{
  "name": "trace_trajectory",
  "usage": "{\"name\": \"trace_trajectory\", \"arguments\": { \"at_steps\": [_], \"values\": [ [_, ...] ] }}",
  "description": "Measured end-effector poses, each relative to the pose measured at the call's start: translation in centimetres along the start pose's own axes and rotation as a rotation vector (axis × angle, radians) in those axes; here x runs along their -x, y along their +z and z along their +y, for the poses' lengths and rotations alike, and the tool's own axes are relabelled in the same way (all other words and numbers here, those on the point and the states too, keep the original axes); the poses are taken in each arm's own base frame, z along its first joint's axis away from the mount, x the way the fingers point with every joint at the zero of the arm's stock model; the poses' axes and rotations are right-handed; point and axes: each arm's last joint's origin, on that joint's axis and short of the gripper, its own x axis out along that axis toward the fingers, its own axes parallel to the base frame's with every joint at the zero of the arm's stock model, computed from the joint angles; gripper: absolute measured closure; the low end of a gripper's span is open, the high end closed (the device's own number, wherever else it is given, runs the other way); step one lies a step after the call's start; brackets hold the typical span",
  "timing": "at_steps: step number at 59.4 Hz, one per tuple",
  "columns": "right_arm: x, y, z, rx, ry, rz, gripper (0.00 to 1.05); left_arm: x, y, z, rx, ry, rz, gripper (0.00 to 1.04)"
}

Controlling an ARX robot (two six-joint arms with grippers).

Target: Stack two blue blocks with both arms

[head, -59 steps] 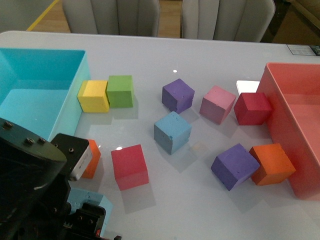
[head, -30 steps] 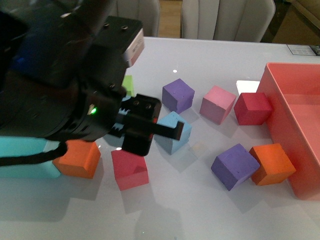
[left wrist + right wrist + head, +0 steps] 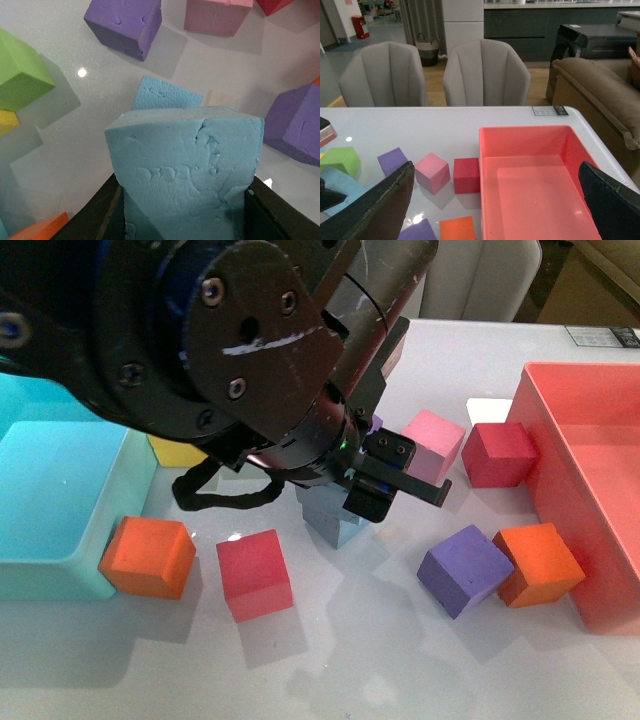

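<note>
**Front view**
- Left arm (image 3: 230, 350): big and black, it fills the upper left part and reaches over the table (image 3: 400, 660).
- Left claw (image 3: 390, 483): it hangs low over the middle of the table. Its own body hides what it grips here.
- Lower blue block (image 3: 330, 525): on the table, directly below the left claw, in its shadow.
- Red cube (image 3: 255, 573): on the table, left of the left claw and closer to the robot.
- Purple cube (image 3: 465, 568) and orange cube (image 3: 538, 562): right of the left claw, touching each other.

**Left wrist view**
- Left claw: it pinches the held blue block (image 3: 185, 170) between two black fingers (image 3: 102, 212), one on each side.
- Held blue block: it fills the space between the fingers. Its face is rough and has dents.
- Lower blue block: only its top part shows past the held blue block, on the table beyond the left claw. I cannot tell if the two touch.
- Pink cube (image 3: 215, 15): further ahead of the left claw, well apart from it.

**Right wrist view**
- Right claw (image 3: 496, 167): spread wide, with nothing between its fingers, above the table.
- Red bin (image 3: 525, 129): just ahead of the right claw, below it.
- Dark red cube (image 3: 466, 175): just beside the red bin, and the pink cube is next to it.
</note>
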Motion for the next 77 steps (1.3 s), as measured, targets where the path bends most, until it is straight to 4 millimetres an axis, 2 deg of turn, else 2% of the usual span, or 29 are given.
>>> {"name": "trace_trajectory", "arguments": {
  "at_steps": [19, 33, 41, 60, 77],
  "values": [
    [0.0, 0.0, 0.0, 0.000, 0.000, 0.000, 0.09, -2.7, 1.6, -0.3, -0.035, 0.015, 0.021, 0.59],
    [0.0, 0.0, 0.0, 0.000, 0.000, 0.000, 0.09, -4.3, 1.5, 0.4, -0.038, 0.047, 0.048, 0.59],
    [0.0, 0.0, 0.0, 0.000, 0.000, 0.000, 0.09, -4.6, 1.5, 0.7, -0.032, 0.049, 0.052, 0.58],
    [0.0, 0.0, 0.0, 0.000, 0.000, 0.000, 0.09, -4.9, 1.2, 0.9, -0.028, 0.052, 0.065, 0.09],
    [0.0, 0.0, 0.0, 0.000, 0.000, 0.000, 0.09, -4.4, 0.9, 1.4, 0.008, 0.042, 0.071, 0.09]
  ]
}}
